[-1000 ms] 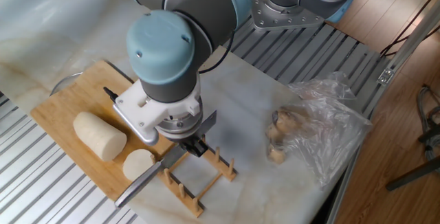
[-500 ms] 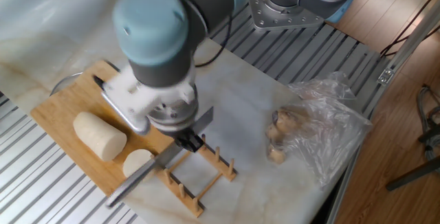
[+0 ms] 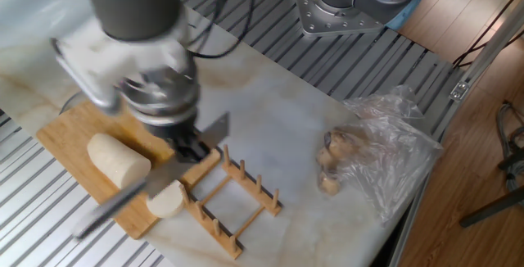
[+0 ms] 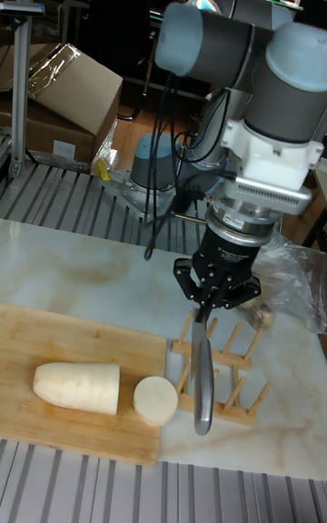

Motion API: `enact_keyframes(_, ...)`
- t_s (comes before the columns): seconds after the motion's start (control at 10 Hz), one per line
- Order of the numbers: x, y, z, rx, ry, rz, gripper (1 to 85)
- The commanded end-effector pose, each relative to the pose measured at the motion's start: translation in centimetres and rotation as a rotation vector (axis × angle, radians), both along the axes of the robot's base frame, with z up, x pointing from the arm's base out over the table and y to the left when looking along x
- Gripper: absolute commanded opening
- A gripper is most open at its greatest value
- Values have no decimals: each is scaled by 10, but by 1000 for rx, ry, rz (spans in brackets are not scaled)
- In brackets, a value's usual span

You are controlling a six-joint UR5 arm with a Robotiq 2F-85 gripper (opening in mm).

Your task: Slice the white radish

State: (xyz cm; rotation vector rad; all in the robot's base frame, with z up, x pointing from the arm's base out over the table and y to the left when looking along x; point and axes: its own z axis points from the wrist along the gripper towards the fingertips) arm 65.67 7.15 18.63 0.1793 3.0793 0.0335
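The white radish stub (image 3: 119, 160) (image 4: 77, 387) lies on its side on the wooden cutting board (image 3: 65, 136) (image 4: 54, 341). One cut round disc (image 3: 169, 201) (image 4: 155, 399) rests at the board's right end, just apart from the stub. My gripper (image 3: 190, 148) (image 4: 211, 305) is shut on a knife (image 3: 123, 203) (image 4: 202, 382) and is held above the board's right edge. In the blurred fixed view the blade slants down-left across the gap between stub and disc. In the tall fixed view it hangs just right of the disc, over the rack.
A wooden slotted rack (image 3: 237, 205) (image 4: 227, 360) stands on the marble top right next to the board. A crumpled clear plastic bag with brownish lumps (image 3: 368, 156) (image 4: 291, 273) lies further right. Ribbed metal table edges surround the marble.
The arm has swung left and back with the knife. The blade moved from over the rack's front edge to across the board between stub and disc. The radish pieces stayed put.
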Motion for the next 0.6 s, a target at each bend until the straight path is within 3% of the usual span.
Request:
enact_keyframes(0.0, 32, -37, 23, 7, -61, 47, 13)
enact_keyframes(0.2, 54, -67, 20, -2, -108, 90, 13)
enact_keyframes(0.5, 62, -98, 10, -31, -94, 126, 13)
